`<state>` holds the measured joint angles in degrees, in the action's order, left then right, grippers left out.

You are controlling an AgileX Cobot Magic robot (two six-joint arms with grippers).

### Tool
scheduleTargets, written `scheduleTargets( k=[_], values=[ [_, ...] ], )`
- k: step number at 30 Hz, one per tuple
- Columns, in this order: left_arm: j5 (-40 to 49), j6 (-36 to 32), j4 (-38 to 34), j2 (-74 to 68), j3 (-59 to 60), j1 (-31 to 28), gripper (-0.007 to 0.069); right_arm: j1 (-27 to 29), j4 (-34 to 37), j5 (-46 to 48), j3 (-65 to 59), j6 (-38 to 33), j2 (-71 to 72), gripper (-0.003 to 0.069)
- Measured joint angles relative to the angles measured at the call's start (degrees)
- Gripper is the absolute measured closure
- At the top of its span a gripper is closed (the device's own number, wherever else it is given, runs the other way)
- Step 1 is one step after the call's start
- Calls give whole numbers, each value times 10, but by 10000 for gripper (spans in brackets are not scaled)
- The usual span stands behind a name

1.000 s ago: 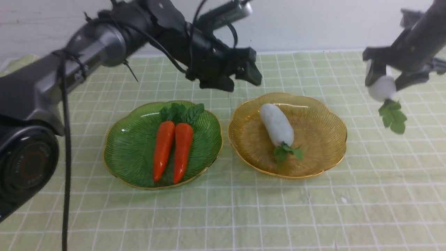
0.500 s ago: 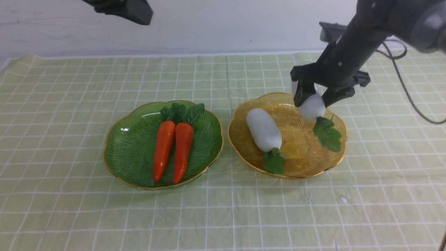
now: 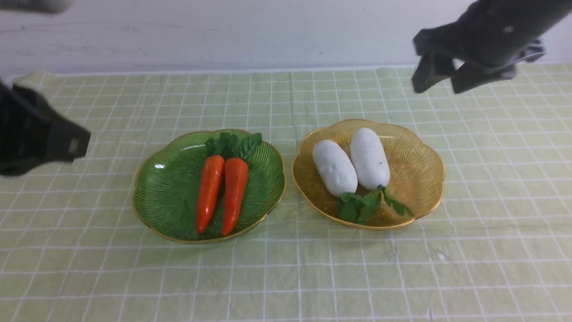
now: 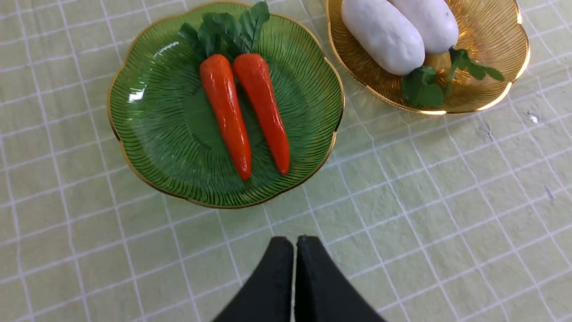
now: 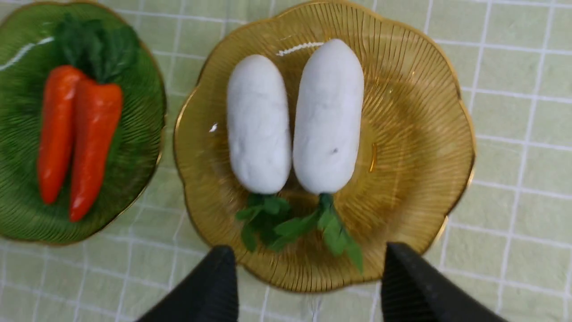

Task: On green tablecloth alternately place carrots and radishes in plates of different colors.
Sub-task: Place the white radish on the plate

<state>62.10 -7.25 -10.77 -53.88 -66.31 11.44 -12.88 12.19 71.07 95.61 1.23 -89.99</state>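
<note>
- Left gripper [image 4: 295, 243]: fingers pressed together, holding nothing. It hangs over bare green tablecloth [image 3: 313, 277], at about 9 o'clock from the green plate [image 3: 147, 188] in the front view.
- Green plate: sits flat on the cloth. Its ribbed wall and thin gold rim look brittle, so it is better nudged than pinched.
- Carrots [image 3: 209, 190] [image 3: 233, 192]: both lie on the green plate, side by side and touching or nearly so. Leaf tops are at 12 o'clock, tips at 6.
  - They look glossy, hard and light, and probably slippery.
  - The taper would squeeze out of a grip near the tip, so the best hold is across the thick shoulder just below the leaves.
- Amber plate [image 3: 424, 170]: just beside the green plate at its 3 o'clock, rims apart.
- Radishes [image 3: 334, 166] [image 3: 369, 157]: both lie on the amber plate, flanks touching. Leaf tufts are at 6 o'clock and overlap.
  - The matte skin should grip well, and they look light and slightly yielding.
  - Take hold across the mid-body. The leaves are floppy and make a poor hold.
- Right gripper [image 3: 440, 85]: jaws spread, holding nothing. It hangs in the air at about 1 o'clock from the amber plate, well clear of the radishes.
- Judgement: the sorting looks complete, with nothing loose on the cloth.
</note>
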Motion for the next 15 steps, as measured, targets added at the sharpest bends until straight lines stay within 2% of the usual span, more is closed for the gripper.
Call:
scheduleTargets(
  k=[1, 2, 3, 4, 5, 6, 8, 10, 11, 13, 15],
  values=[
    [-10, 1, 0, 15, 17, 0, 632, 0, -2, -1, -29, 0, 31, 354],
    [-16, 1, 0, 24, 29, 0, 632, 0, -4, -2, -37, -1, 53, 366],
    [-48, 1, 0, 65, 78, 0, 632, 0, -13, -34, -113, -2, 150, 482],
    [-60, 1, 0, 78, 94, 0, 632, 0, -15, -48, -131, -2, 161, 494],
    [-79, 1, 0, 98, 120, 0, 632, 0, -21, -100, -190, -2, 239, 570],
    [-94, 1, 0, 112, 139, 0, 632, 0, -24, -154, -242, -2, 296, 611],
    [-122, 1, 0, 139, 172, 0, 632, 0, -26, -255, -333, -3, 388, 644],
    [-165, 1, 0, 177, 218, 0, 632, 0, -26, -458, -496, -12, 540, 668],
    [-168, 1, 0, 179, 221, 0, 632, 0, -26, -471, -507, -12, 563, 669],
    [-194, 1, -2, 202, 247, 0, 632, 0, -26, -577, -616, -12, 694, 671],
    [-202, 1, -6, 209, 255, 0, 632, 0, -26, -604, -670, -12, 765, 671]
  ],
)
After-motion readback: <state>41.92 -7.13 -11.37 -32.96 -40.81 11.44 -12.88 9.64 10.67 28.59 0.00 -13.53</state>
